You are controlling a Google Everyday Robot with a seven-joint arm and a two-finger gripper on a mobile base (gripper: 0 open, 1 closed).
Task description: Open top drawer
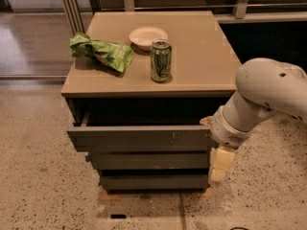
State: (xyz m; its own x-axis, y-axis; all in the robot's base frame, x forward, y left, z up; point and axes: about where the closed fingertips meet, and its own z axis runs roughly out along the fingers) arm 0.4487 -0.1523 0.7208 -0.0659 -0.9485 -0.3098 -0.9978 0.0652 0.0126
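The top drawer (139, 138) is the widest dark grey front, with small pale scuffs right of centre. It stands pulled out from the cabinet, with a dark gap above it under the tabletop. My gripper (218, 169) hangs pointing down at the drawer's right end, beside the front's right edge and level with the narrower drawer below. The white arm (261, 92) reaches in from the right. Where the gripper meets the drawer is hidden by the wrist.
On the tan cabinet top (201, 56) lie a green crumpled bag (103, 51), a white bowl (147, 35) and a green can (160, 60). Two narrower grey drawer fronts (148, 161) sit below. Speckled floor surrounds the cabinet; railings stand behind.
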